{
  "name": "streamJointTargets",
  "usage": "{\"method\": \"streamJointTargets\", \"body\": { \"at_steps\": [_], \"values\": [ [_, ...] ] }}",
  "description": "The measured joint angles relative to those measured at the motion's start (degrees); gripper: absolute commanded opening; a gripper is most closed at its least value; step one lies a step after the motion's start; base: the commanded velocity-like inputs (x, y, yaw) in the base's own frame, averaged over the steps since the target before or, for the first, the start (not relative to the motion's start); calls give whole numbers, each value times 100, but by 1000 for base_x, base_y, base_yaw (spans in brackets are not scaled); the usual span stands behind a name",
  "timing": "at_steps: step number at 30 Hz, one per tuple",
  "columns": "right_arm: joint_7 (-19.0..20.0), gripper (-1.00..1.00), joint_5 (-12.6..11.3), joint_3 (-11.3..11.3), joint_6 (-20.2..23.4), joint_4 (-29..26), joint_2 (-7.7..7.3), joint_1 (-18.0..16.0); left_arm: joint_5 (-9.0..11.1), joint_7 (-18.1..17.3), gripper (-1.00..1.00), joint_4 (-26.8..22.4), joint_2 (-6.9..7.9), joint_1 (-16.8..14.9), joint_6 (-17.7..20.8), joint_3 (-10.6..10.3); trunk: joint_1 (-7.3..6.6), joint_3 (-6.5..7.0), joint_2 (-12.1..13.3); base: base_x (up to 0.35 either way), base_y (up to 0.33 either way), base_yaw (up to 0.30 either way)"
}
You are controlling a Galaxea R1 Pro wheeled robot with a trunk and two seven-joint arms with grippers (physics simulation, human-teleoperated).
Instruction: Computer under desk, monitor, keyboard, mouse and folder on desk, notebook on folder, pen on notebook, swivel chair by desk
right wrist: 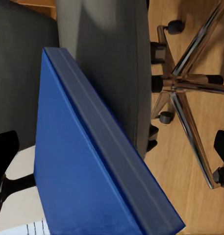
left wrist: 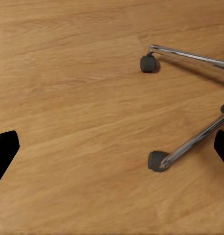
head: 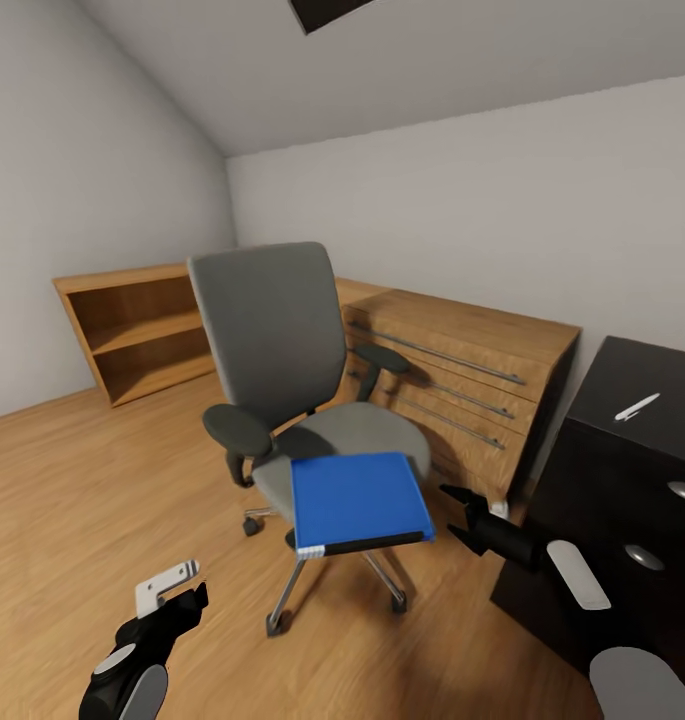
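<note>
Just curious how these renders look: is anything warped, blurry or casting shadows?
Head view: wide-angle, walls and ceiling lean; soft shadow on the floor under the chair. Left wrist view: floor sharp, faint shadows beside the chrome legs. Right wrist view: folder looms large and stretched, slightly soft.

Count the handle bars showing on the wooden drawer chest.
3, stacked one above another on the front of the wooden drawer chest: top bar, middle bar, lowest bar. The swivel chair covers their left ends; more could be hidden.
</note>
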Motion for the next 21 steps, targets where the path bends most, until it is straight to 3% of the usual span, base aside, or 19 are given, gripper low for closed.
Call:
{"method": "streamJointTargets", "body": {
  "at_steps": [21],
  "values": [
    [104, 100, 4, 6, -21, 9, 11, 0, 0, 0, 100, 2, 0, 0, 0, 0, -1, 0, 0, -116, 56, 0]
  ]
}}
